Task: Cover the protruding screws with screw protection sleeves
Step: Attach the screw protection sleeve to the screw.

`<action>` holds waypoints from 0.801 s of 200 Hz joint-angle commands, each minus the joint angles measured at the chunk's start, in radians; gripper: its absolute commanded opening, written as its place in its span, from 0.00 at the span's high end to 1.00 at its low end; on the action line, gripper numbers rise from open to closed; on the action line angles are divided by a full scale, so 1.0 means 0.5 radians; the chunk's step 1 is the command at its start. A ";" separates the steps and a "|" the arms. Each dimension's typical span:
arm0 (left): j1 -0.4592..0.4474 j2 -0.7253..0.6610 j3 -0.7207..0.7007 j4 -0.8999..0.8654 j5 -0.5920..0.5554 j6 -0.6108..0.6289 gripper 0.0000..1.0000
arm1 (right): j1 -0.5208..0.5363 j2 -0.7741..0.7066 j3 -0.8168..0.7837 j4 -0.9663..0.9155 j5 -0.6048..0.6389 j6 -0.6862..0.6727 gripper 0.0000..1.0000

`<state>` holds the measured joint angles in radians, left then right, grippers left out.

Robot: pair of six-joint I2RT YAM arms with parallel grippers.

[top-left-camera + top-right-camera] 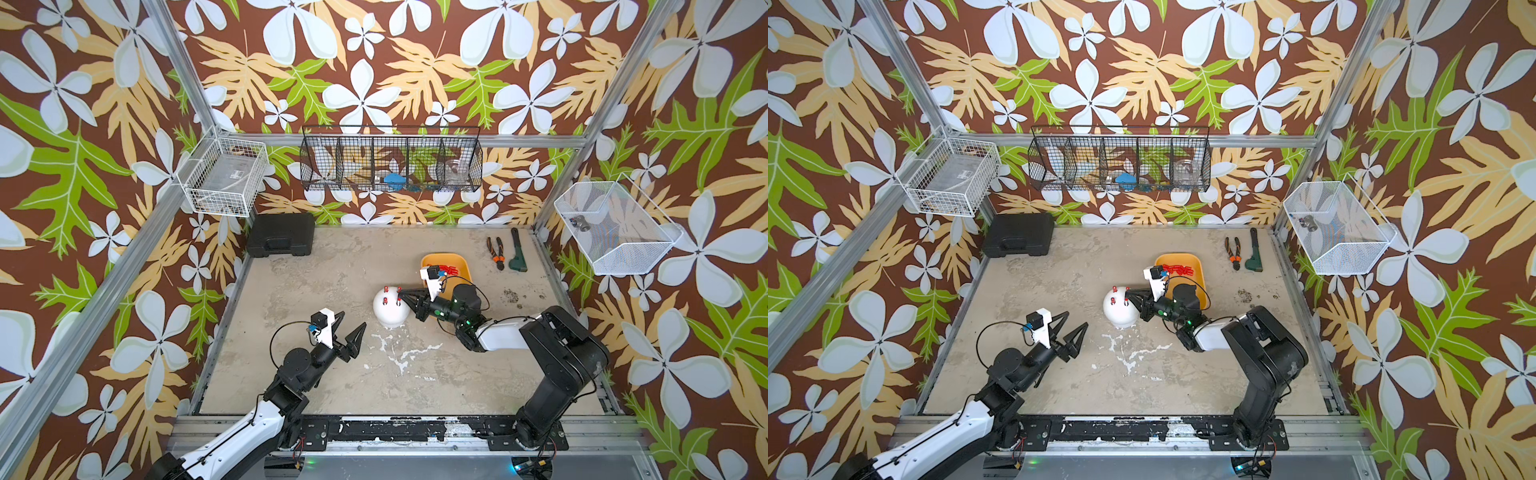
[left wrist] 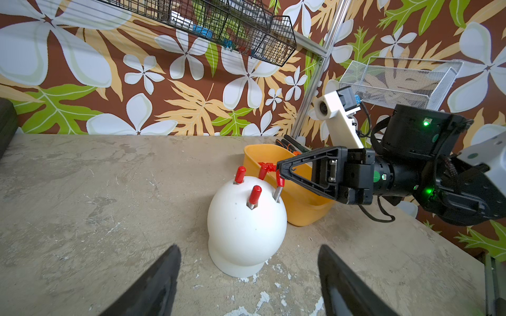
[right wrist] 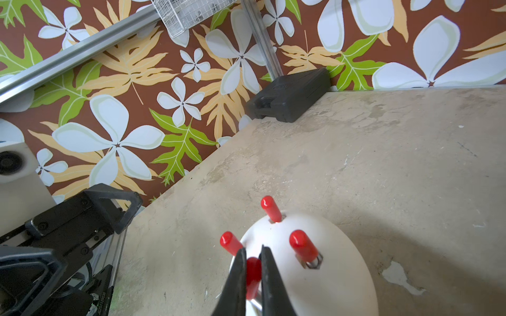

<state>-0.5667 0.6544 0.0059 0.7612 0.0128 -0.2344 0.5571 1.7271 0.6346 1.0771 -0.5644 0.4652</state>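
Sleeve (image 2: 279, 180) of glossy red plastic sits pinched in the clenched right gripper (image 3: 252, 253), its open end on the tip of a threaded grey screw (image 2: 277, 193) that leans out of the smooth white dome (image 2: 241, 224). Three other screws on the dome wear rounded red sleeves (image 2: 255, 193), and loose sleeves (image 1: 451, 269) lie in the yellow tub (image 2: 301, 208) just beside the dome, under the right wrist. Left gripper (image 1: 354, 320) hangs released, jaws wide, near the dome but apart from it over the rough, stained counter (image 1: 332, 374); pliers (image 1: 496, 249) and a black case (image 1: 281, 235) lie well away by the back wall.
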 commanded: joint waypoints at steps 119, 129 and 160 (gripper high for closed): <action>0.001 0.027 0.022 0.064 0.020 0.021 0.20 | 0.109 -0.170 -0.047 -0.279 0.198 -0.311 0.88; -0.001 0.034 0.022 0.063 0.021 0.019 0.20 | 0.118 -0.177 -0.049 -0.285 0.200 -0.330 0.88; 0.001 0.040 0.025 0.063 0.024 0.020 0.20 | 0.148 -0.205 -0.040 -0.344 0.221 -0.382 0.88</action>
<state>-0.5667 0.6743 0.0101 0.7666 0.0166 -0.2340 0.6220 1.6337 0.6128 0.9501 -0.4591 0.3092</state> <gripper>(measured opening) 0.797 0.120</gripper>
